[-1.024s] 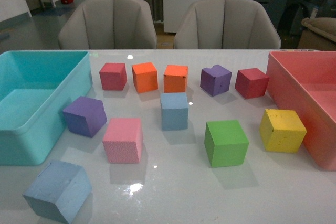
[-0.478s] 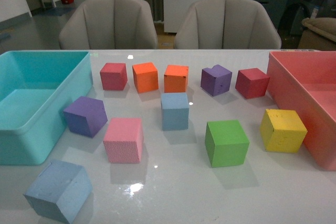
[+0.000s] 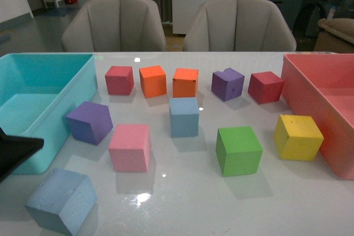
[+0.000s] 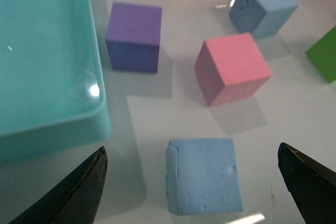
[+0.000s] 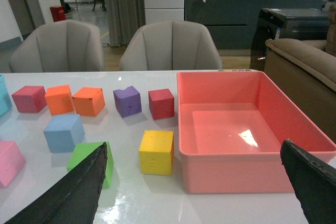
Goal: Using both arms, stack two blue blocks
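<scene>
Blue foam is seen closest: one blue block [image 3: 61,201] is set on the white desk [image 3: 188,205], nearer than the pink cube [image 3: 129,147] and to its left. It is untouched, still well clear of the widely spread fingers of the left gripper [image 4: 190,150]. The second blue block [image 3: 183,116] is placed beyond the pink cube, to its right. The right gripper [image 5: 194,146] is likewise spread wide, with nothing gripped.

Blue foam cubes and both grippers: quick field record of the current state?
near pale blue foam cube: on white table, front left, just in front of turquoise plastic bin
far pale blue foam cube: mid-table, standing free
stacked: no, cubes apart
left gripper: open, well above and short of near cube, no contact visible
right gripper: open, empty
</scene>
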Available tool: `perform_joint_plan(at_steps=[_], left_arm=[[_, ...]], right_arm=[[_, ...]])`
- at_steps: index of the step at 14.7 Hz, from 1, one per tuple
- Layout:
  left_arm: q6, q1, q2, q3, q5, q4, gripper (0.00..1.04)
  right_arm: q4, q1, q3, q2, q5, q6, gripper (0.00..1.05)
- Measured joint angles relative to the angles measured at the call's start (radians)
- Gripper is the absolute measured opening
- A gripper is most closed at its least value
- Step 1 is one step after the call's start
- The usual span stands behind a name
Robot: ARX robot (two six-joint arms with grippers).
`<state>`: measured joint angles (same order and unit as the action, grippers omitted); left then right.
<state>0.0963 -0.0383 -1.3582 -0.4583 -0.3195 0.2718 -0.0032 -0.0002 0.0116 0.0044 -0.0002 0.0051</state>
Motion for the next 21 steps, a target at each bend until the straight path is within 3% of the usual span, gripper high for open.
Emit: perform_joint_plan(at_steps=[6, 21], left_arm=[[-0.014, 0.033, -0.159, -0.034, -0.021, 0.000, 0.98], [-0.001, 0.129, -0.350, -0.037, 0.080, 0.135, 0.98]], right_arm=[[0.000, 0.000, 0.000, 0.000, 0.000, 0.000, 0.98], [0.000, 0.000, 0.000, 0.000, 0.000, 0.000, 0.98]])
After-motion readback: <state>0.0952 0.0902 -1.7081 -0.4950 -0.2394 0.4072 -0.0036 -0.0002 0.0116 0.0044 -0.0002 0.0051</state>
